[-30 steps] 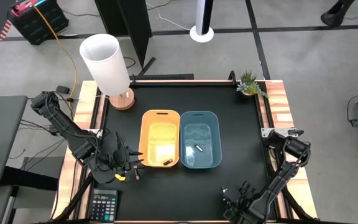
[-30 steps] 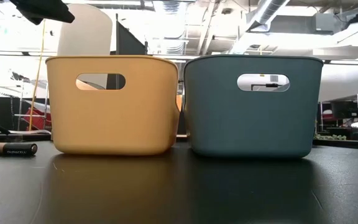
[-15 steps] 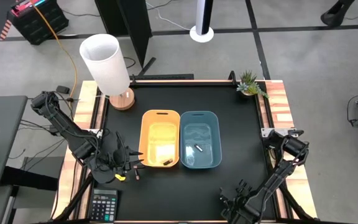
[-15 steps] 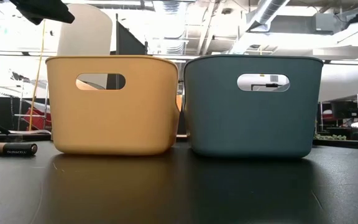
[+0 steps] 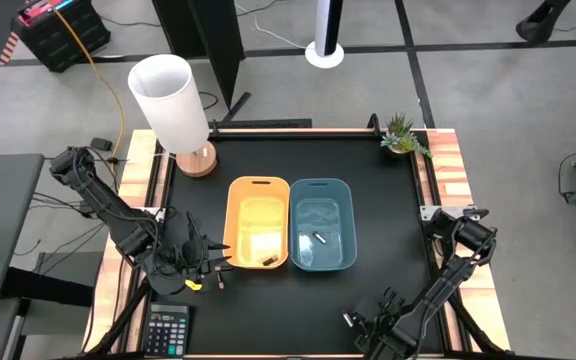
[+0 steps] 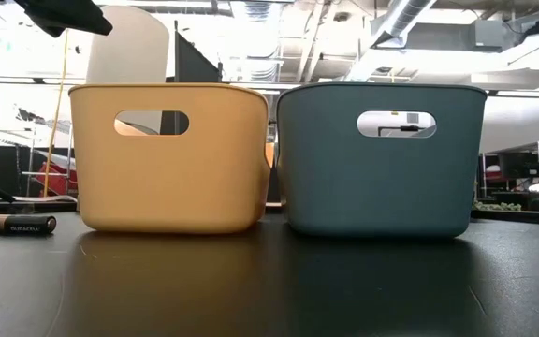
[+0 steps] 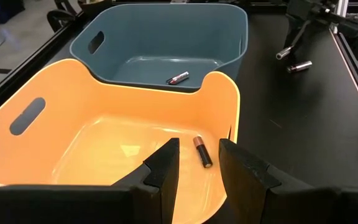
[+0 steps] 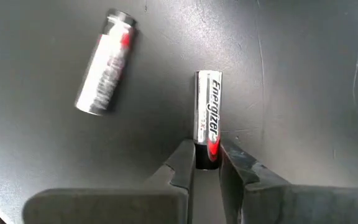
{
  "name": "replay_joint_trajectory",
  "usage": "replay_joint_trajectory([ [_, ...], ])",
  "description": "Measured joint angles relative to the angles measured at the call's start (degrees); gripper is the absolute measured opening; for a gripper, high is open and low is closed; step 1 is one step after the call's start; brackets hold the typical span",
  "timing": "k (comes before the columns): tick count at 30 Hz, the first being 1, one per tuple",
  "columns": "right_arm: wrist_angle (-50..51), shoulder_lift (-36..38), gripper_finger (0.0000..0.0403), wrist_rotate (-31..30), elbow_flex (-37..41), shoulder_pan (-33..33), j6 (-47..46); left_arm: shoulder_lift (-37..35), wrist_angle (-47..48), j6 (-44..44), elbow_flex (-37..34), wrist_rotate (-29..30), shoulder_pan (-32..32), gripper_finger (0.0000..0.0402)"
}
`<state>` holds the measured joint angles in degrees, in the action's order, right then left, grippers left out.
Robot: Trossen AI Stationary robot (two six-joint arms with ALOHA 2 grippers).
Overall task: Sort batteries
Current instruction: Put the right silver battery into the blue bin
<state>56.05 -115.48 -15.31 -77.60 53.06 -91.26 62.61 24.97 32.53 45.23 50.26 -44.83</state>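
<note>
Two bins stand side by side mid-table, a yellow bin (image 5: pixel 259 222) and a blue bin (image 5: pixel 322 224). A dark battery (image 7: pixel 202 152) lies on the yellow bin's floor, and a silvery battery (image 7: pixel 178 78) on the blue one's. My left gripper (image 7: pixel 197 165) is open at the yellow bin's left wall, holding nothing. Near the front edge, my right gripper (image 8: pixel 207 163) is shut on a silvery battery (image 8: pixel 208 112). A second silvery battery (image 8: pixel 104 65) lies on the black table beside it. Another dark battery (image 6: pixel 21 225) lies on the table left of the yellow bin. My right gripper pinches the silvery battery's red-marked end (image 8: pixel 208 148) between its two fingertips. The battery sticks straight out ahead, in line with the fingers. Only that end is between them. Whether it is clear of the table, I cannot tell.
A grey calculator (image 5: pixel 168 330) lies at the front left corner. A white lamp (image 5: pixel 173 100) stands at the far left and a small plant (image 5: pixel 403 135) at the far right. Bare black tabletop lies in front of the bins.
My right arm has shifted a little toward the table's left along the front edge. A silvery battery end now shows at its fingertips in the high view.
</note>
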Motion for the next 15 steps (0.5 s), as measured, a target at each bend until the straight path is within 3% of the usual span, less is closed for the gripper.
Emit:
replay_joint_trajectory([
  [7,2.2,-0.1,0.0058,-0.5,-0.9,0.0,-0.1,0.0,0.0,-1.2,0.0,-1.6,0.0,0.0107],
  [15,15.5,-0.1,0.0058,-9.8,-10.3,0.7,1.1,0.0,0.0,-0.8,0.0,-2.4,0.0,0.0107],
])
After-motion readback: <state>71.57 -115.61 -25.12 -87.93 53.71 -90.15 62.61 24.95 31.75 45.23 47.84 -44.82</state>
